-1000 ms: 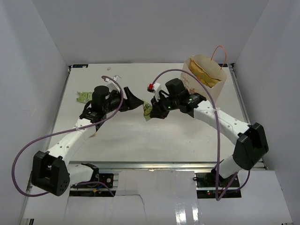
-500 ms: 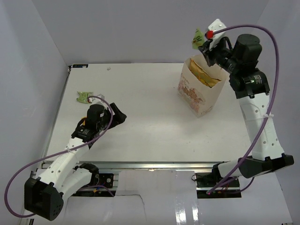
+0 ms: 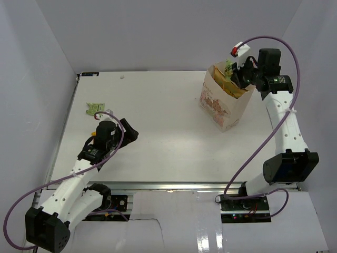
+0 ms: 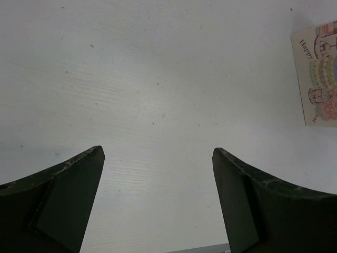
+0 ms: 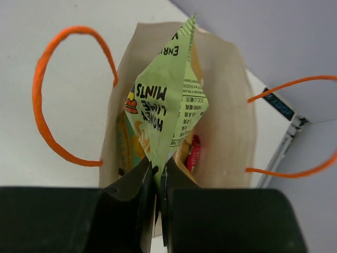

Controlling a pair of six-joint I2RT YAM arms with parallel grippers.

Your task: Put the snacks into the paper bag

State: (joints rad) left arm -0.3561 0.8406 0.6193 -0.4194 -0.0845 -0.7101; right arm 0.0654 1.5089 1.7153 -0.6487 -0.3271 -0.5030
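- My right jaws are clenched on one corner of a light green packet (image 5: pixel 168 110) printed "Honey Lime Mints", held over the open mouth of the paper bag (image 5: pixel 231 105).
- The paper bag is cream and upright, with thin orange handles (image 5: pixel 36 89); a tan-gold chip bag (image 3: pixel 231 87) sits inside.
- My left jaws stand wide apart, holding nothing, over the surface (image 4: pixel 158 63) well left of the paper bag.

The green packet (image 5: pixel 168 110) read "HONEY LIME MINTS", upside down in the right wrist view. The bag (image 4: pixel 318 79) bore "Happy" on its side.
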